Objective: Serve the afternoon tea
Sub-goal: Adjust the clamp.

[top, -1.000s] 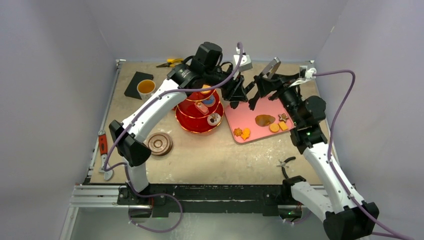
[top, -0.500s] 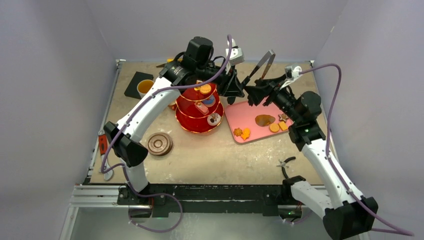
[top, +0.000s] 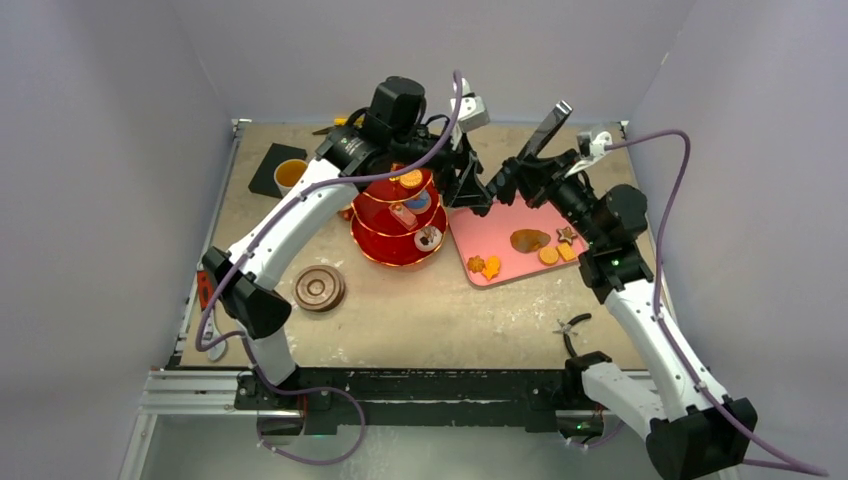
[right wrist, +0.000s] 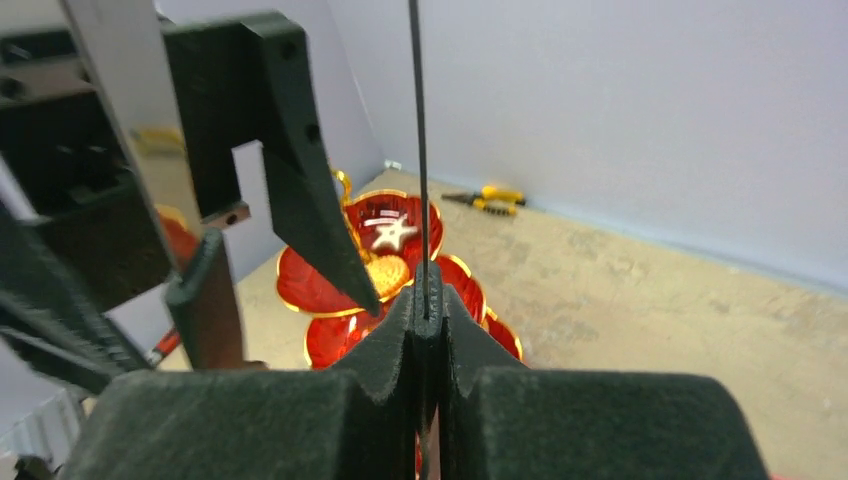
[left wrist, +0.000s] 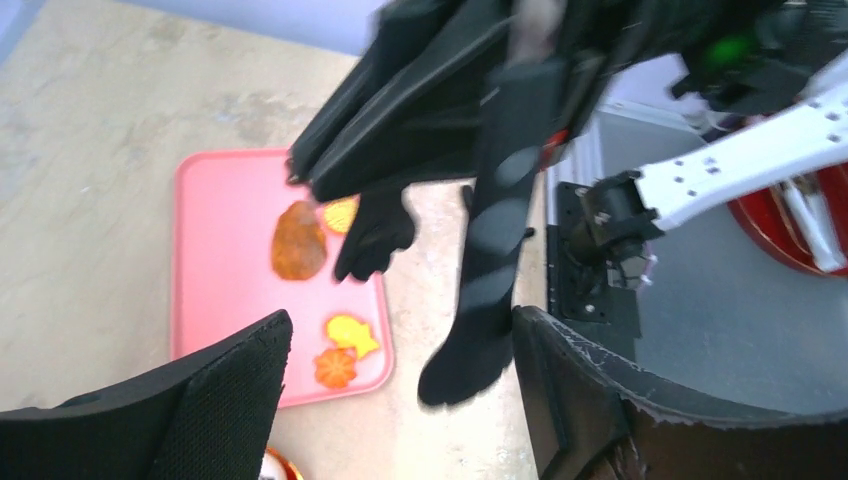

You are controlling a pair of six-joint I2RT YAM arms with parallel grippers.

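Note:
The black tongs [top: 547, 122] stick up above the far edge of the pink tray [top: 500, 232], their blades pressed together. My right gripper [top: 505, 185] is shut on the tongs [right wrist: 415, 150], at the blades. My left gripper [top: 470, 188] is right beside it and open. In the left wrist view the tongs' dark tip [left wrist: 490, 270] hangs between my left gripper's [left wrist: 400, 345] spread fingers, ungripped. The red three-tier stand [top: 398, 238] with pastries is left of the tray. More pastries [top: 530, 240] lie on the tray. The mug of tea [top: 291, 175] is at the back left, and a brown saucer [top: 319, 287] is nearer.
Yellow pliers [top: 340, 125] lie at the back edge. A black square mat [top: 268, 165] is just left of the mug. Small pliers [top: 573, 325] lie near the right arm's base, and a red-handled tool [top: 205, 290] lies at the left edge.
My right gripper has shut on the tongs and squeezed their blades together. My left gripper has opened and let the tongs go. Both stayed above the tray's far corner.

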